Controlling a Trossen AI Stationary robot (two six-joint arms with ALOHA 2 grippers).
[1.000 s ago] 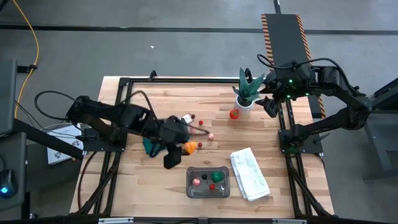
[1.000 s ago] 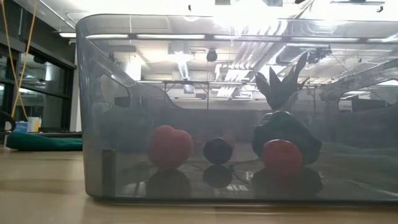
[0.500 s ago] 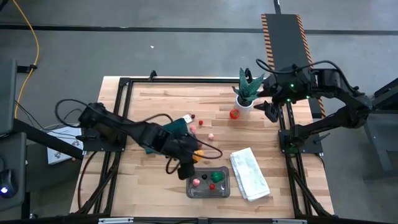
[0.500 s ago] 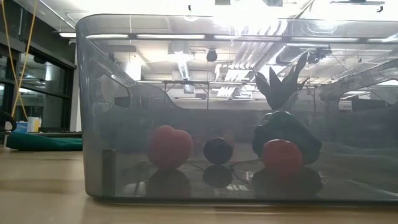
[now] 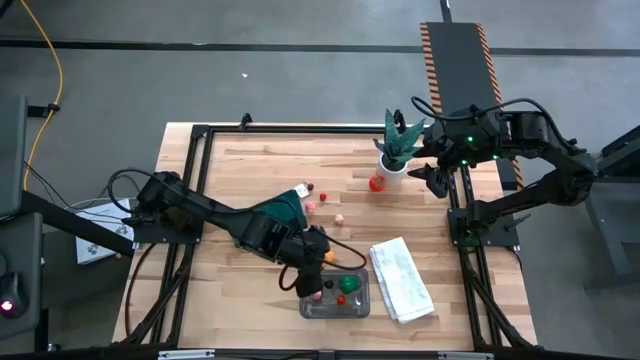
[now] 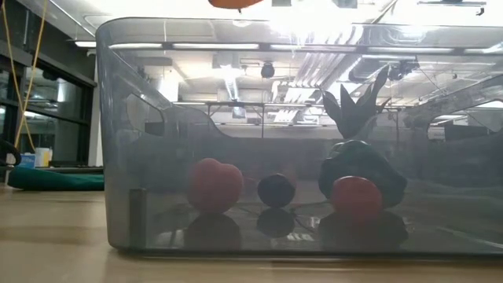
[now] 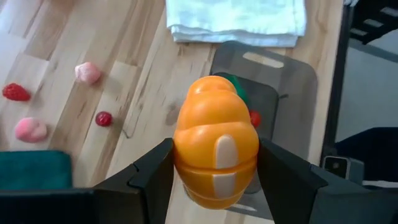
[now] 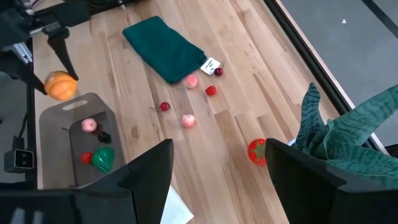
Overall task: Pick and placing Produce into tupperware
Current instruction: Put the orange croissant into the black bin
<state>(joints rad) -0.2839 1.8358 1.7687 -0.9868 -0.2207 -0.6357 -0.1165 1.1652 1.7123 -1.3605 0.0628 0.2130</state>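
The left gripper [image 7: 214, 180], clamped on an orange fruit [image 7: 216, 149], has swung over the tupperware [image 5: 335, 305] edge; release looks next. The right gripper [image 8: 217, 163] waits apart.

Two dark jointed arms on black frames.
Matte black links all over; loose black cables loop along the left arm [image 5: 200, 205]; small green lights glow on the right arm [image 5: 500, 135]; blunt, squared-off black fingers [image 7: 152, 174] up close.

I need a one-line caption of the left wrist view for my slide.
Left gripper holds an orange toy fruit above the tupperware, near the folded white towel.
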